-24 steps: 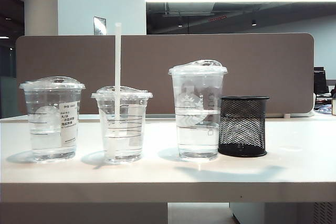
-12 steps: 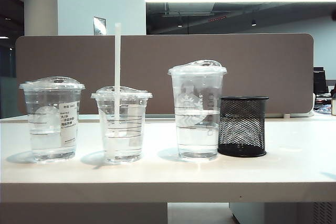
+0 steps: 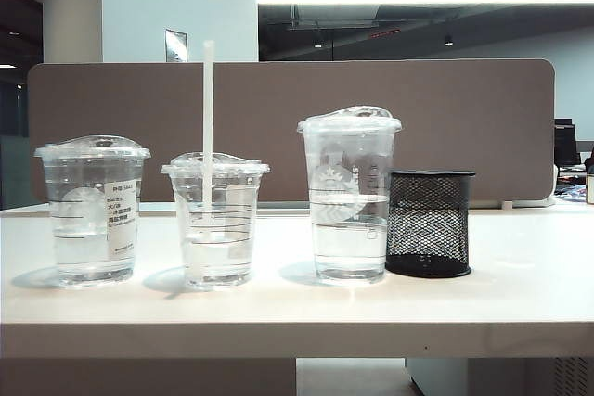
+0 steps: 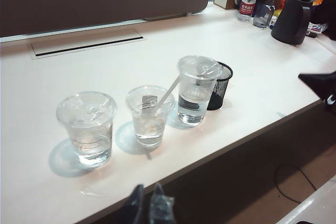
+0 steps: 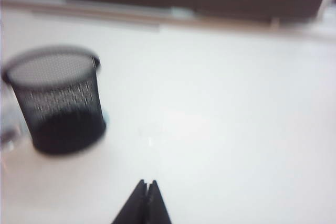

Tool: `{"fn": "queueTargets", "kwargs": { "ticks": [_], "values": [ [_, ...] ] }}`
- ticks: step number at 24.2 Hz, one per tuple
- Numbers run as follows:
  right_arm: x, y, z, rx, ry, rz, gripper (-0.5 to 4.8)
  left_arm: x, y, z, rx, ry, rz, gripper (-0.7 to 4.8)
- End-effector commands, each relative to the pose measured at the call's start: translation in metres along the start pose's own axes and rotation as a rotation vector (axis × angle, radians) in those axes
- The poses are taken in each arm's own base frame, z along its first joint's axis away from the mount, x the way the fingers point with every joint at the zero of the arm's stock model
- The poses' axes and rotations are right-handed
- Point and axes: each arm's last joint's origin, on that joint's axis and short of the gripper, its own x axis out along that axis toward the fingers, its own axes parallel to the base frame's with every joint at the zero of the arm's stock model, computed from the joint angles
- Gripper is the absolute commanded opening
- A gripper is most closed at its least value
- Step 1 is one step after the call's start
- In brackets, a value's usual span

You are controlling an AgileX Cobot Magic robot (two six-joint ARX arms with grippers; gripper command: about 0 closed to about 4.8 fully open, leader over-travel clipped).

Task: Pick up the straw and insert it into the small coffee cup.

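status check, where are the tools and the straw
Right tool shut, empty, off the mesh cup. Left tool shut, back at table edge. Straw upright in small coffee cup. Nothing in the way.

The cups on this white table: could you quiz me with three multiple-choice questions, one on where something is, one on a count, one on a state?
1. Where is the long translucent-white plastic straw?
A. In the short clear lidded cup
B. In the black mesh pen holder
C. Flat on the white table

2. How many clear plastic cups stand there?
A. Two
B. Three
C. Four

3. How is the right tool?
A. Wide open
B. Holding the straw
C. Shut, empty

Answers: 1 A, the straw rises upright through that cup's lid. 2 B, three stand in a row beside the holder. 3 C, its fingertips meet above bare table.
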Motion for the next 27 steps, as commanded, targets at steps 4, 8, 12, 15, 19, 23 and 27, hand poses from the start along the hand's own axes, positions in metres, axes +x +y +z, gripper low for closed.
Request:
{"fn": "queueTargets", "kwargs": {
  "ticks": [4,8,12,15,19,23,27],
  "values": [
    [-0.003,-0.006,-0.014,0.021,0.121,-0.06,-0.08,0.0,0.0,0.002,0.008,-0.012,-0.005,0.21],
    [-0.008,-0.013,-0.006,0.025,0.011,-0.133,-0.08,0.0,0.0,0.002,0.008,-0.012,-0.005,0.21],
    [-0.009,-0.016,-0.006,0.03,0.006,-0.166,-0.08,0.0,0.0,0.002,0.008,-0.013,-0.005,0.21],
    [-0.009,-0.014,-0.005,0.029,0.001,-0.098,-0.08,0.0,0.0,0.002,0.008,-0.013,-0.005,0.21],
    [-0.009,-0.013,-0.005,0.028,-0.003,-0.083,-0.08,0.0,0.0,0.002,0.008,-0.013,-0.005,0.21],
    [-0.009,-0.013,-0.006,0.031,0.008,-0.081,-0.08,0.0,0.0,0.002,0.008,-0.013,-0.005,0.21],
    [-0.009,-0.013,-0.006,0.03,0.005,-0.082,-0.08,0.0,0.0,0.002,0.008,-0.014,-0.005,0.21]
  ]
}}
